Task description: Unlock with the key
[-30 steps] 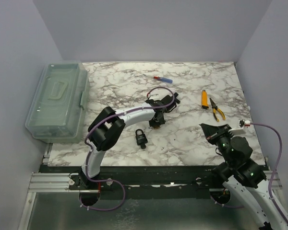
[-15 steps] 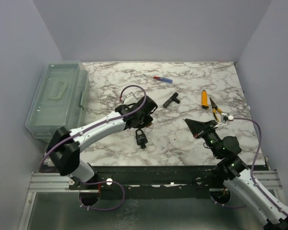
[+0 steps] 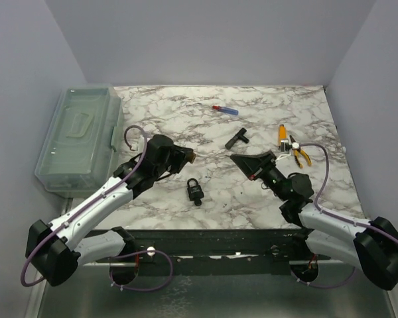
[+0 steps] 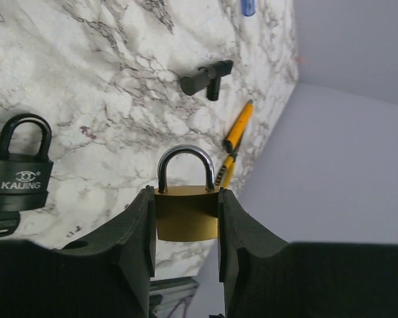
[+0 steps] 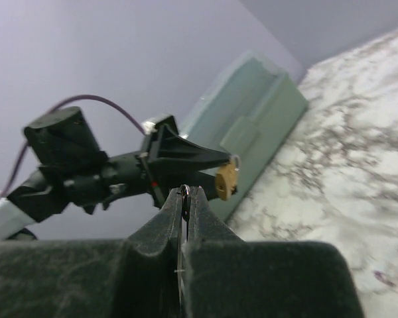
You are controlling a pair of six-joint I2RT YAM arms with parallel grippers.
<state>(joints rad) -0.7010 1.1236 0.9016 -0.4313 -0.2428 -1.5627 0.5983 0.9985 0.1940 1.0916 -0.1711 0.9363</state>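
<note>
Facing each other above bench (image 3: 159, 119) in top view: left pincer (image 3: 184, 156) and right pincer (image 3: 237, 159), near but apart. Black padlock (image 3: 196, 190) lying on bench below.

Left wrist: left pincer, partly open, is clamping brass padlock (image 4: 186, 222) clear of bench, shackle up.

Right wrist: right pincer is pinching fully closed on thin key (image 5: 184, 199), pointing at brass padlock.

Judging step as aligning key; next move is calling for finding keyhole, inserting, twisting.

White-shelled arms (image 3: 99, 202), black joints (image 3: 50, 250), looping purple cables (image 3: 125, 136)
</note>
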